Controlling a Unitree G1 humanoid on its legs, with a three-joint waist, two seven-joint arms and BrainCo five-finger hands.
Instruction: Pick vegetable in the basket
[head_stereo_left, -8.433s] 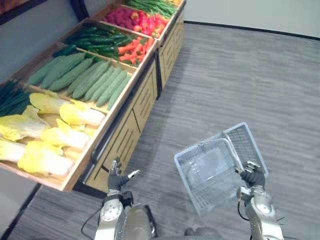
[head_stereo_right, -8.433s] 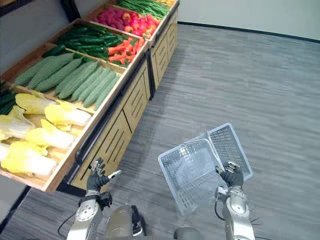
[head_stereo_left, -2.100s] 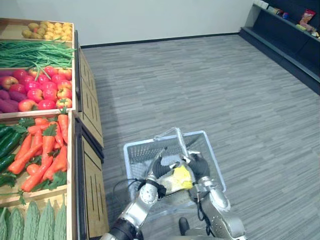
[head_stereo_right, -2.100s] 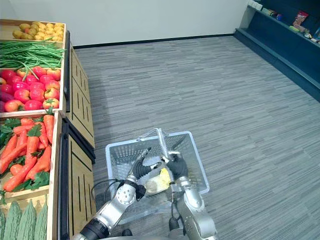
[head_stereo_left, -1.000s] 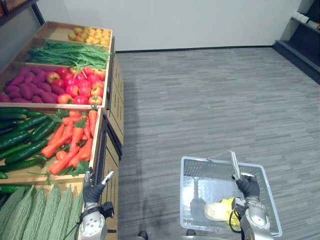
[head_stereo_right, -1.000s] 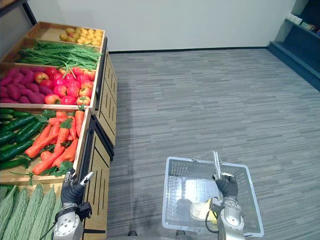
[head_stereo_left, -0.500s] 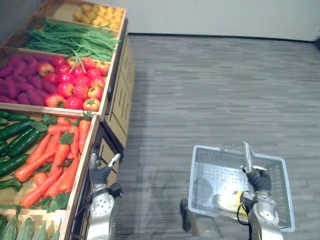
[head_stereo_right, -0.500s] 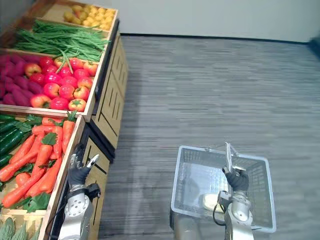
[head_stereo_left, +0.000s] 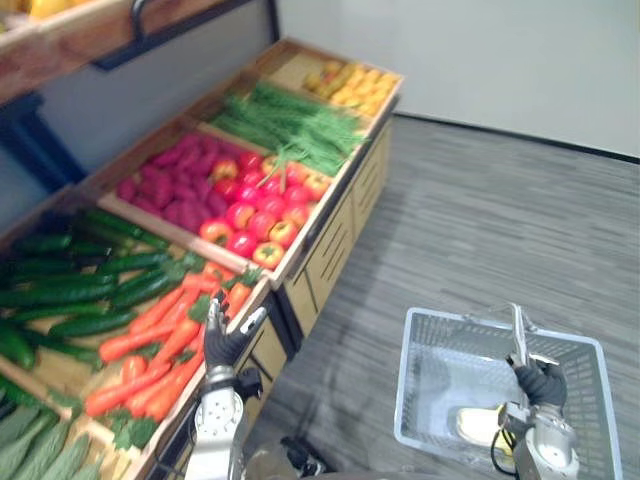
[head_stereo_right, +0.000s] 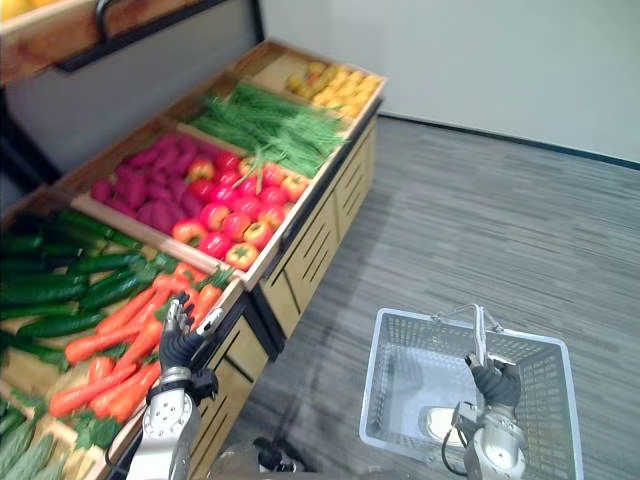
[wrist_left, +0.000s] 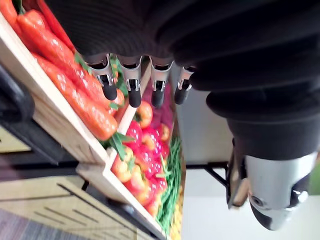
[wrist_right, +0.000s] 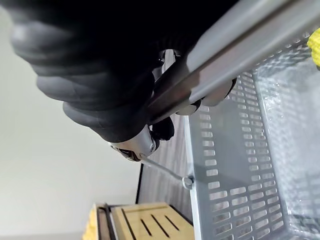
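Note:
A grey mesh basket (head_stereo_left: 425, 375) hangs low on my right, above the floor. My right hand (head_stereo_left: 541, 384) is shut on its metal handle (wrist_right: 240, 60), which stands up over the rim. Inside, on the bottom, lies a pale yellow cabbage (head_stereo_left: 482, 424). My left hand (head_stereo_left: 226, 341) is open with straight fingers (wrist_left: 131, 85) at the front edge of the carrot crate. It holds nothing. The orange carrots (head_stereo_left: 150, 340) lie just past its fingertips.
The wooden stand (head_stereo_left: 330, 260) on my left carries crates of cucumbers (head_stereo_left: 70, 280), red fruits (head_stereo_left: 230, 200), green beans (head_stereo_left: 290, 125) and yellow produce (head_stereo_left: 355, 85). Grey floor (head_stereo_left: 500, 220) stretches to the right of it.
Two seconds ago the cabbage already lay inside the basket. My left hand was already by the carrot crate, open. The camera has turned towards the stand.

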